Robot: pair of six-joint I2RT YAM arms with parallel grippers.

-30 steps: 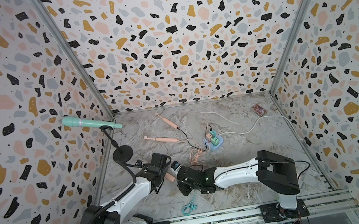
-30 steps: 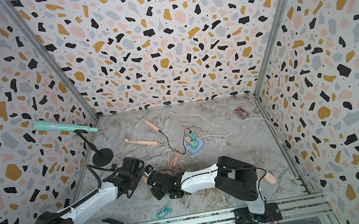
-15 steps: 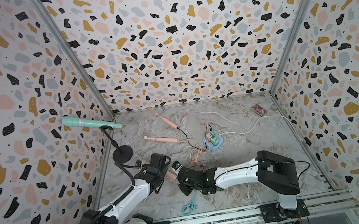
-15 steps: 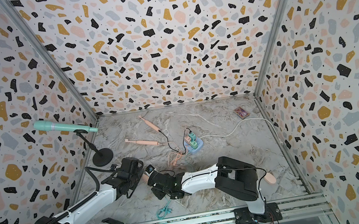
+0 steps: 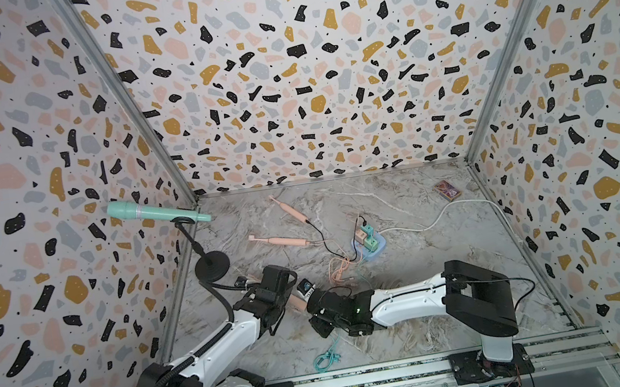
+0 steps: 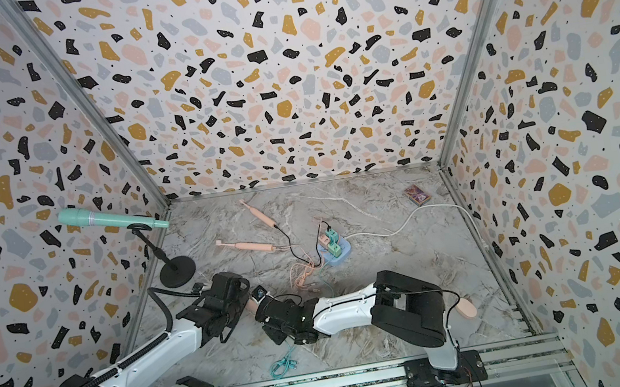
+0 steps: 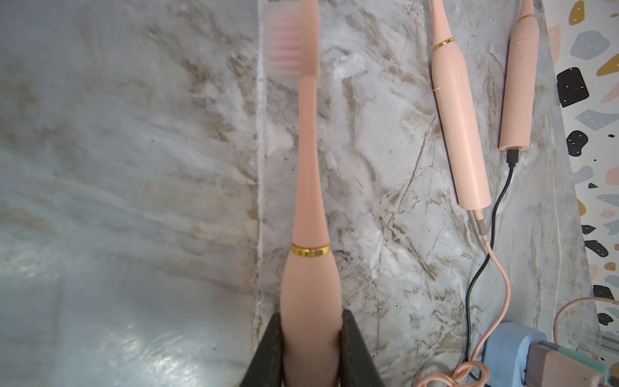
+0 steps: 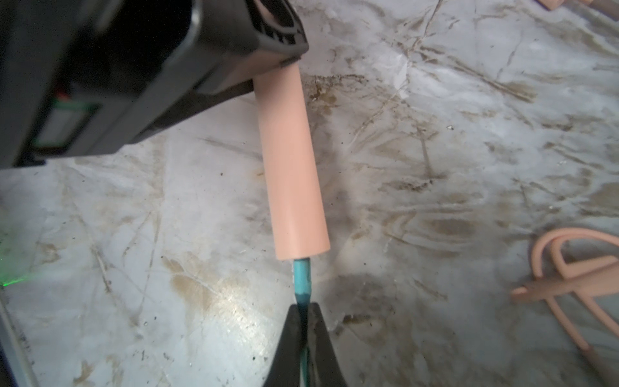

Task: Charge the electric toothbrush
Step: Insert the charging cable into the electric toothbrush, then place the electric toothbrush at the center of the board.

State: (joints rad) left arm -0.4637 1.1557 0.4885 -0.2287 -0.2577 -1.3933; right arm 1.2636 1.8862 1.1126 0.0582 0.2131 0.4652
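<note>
Teal in colour, a charging cable point(image 5: 327, 360) lies partly coiled on the marbled floor point(image 5: 415, 266) near the bottom edge in both top views. Just beyond it, left of centre, the view from above gives only a short stub of the peach electric toothbrush point(image 5: 296, 303); the wrist views supply the rest.

The right wrist view shows the right gripper point(image 8: 304, 308) clenched on the charging cable just behind its plug point(image 8: 301, 278). The plug's tip meets the flat end of the toothbrush handle; how deep it sits I cannot tell. The left wrist view shows the left gripper point(image 7: 311, 318), jaws slightly parted, grasping the electric toothbrush by its thick handle, with the gold ring point(image 7: 310, 249) and blurred bristles point(image 7: 284, 40) beyond.

A peach oblong object point(image 6: 467, 308) at lower right, beside the right arm point(image 6: 342, 310), shows in a top view only.

Farther back, at centre, a second toothbrush point(image 5: 280, 241) is plugged into a pink lead point(image 7: 499, 268) and a third toothbrush point(image 5: 290, 210) into a black lead point(image 7: 502, 201). Both leads run towards a blue power block point(image 5: 367, 242). A mint microphone point(image 5: 153, 211) stands at far left; a small box point(image 5: 447, 190) lies far right.
</note>
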